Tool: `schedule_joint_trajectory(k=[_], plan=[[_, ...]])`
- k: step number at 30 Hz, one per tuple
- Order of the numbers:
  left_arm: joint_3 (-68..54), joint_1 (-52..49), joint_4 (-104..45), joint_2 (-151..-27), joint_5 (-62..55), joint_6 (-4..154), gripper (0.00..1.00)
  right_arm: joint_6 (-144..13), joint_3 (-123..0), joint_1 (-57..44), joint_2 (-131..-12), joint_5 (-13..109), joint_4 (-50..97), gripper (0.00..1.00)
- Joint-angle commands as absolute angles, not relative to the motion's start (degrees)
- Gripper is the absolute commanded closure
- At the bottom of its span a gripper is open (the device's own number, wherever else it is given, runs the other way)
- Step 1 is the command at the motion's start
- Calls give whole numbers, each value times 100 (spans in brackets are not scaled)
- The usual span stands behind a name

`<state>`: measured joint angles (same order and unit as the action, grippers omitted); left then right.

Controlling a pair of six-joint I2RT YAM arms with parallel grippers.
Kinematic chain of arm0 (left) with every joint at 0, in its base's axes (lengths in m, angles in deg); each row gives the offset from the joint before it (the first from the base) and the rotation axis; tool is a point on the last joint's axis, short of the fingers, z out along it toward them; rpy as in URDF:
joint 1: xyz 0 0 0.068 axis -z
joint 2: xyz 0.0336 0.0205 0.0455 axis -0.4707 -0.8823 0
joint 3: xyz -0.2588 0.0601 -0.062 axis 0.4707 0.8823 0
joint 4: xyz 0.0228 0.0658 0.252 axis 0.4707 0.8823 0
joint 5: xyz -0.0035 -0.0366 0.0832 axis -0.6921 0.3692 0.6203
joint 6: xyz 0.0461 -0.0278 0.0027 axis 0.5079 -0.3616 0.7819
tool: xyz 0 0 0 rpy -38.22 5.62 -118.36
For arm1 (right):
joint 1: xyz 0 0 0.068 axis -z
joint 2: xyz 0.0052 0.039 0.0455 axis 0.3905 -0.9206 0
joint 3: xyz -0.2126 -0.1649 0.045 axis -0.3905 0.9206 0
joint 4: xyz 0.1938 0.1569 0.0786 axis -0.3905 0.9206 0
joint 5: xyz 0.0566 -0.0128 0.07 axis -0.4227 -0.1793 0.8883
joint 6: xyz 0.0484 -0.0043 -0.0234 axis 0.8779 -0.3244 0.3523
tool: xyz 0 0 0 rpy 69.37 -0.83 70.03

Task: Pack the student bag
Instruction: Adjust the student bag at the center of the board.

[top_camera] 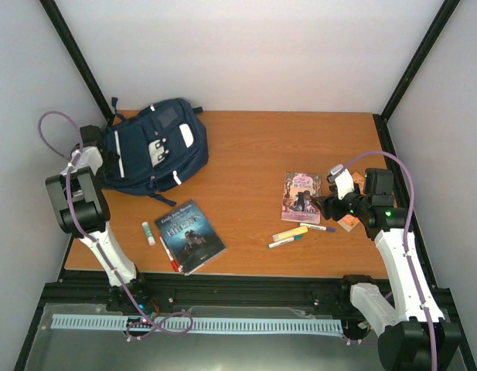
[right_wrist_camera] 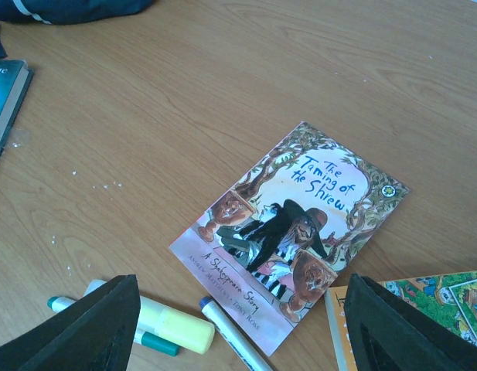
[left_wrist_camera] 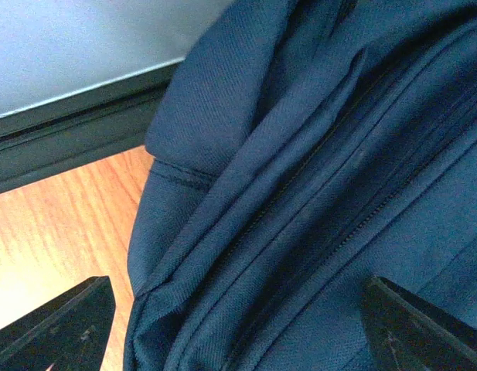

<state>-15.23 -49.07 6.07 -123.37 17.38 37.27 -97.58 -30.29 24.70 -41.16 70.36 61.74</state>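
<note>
Student bag [top_camera: 157, 147] close under left claw [left_wrist_camera: 236, 317], touching unclear; claw spread wide.

One student bag [top_camera: 153, 147]. Three books: a dark-covered book [top_camera: 190, 234], a Taming of the Shrew paperback [top_camera: 301, 196] and an orange-edged book [right_wrist_camera: 439, 297] (only partly in view). One yellow highlighter [top_camera: 290, 233], one green-capped marker [top_camera: 284, 242], one blue-capped pen [top_camera: 318, 227], one red pen [top_camera: 168, 253], one glue stick [top_camera: 148, 233].
</note>
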Motion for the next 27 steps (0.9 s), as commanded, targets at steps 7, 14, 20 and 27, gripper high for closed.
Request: schedule_joint_trajectory(k=[7,14,20,27], plan=[[-1502,-4912,328,-12679,588,3822,40,-9795,-2971,2430,-4144,7048,6145,26],[-1260,-4642,119,-12456,149,3878,82,-9811,-2974,2430,-4158,7057,6151,25],[-1173,-4128,163,-11970,-67,3905,99,-9821,-2976,2429,-4142,7071,6160,26],[-495,-3163,131,-10965,-213,3224,99,-9832,-2981,2430,-4143,7087,6169,25]])
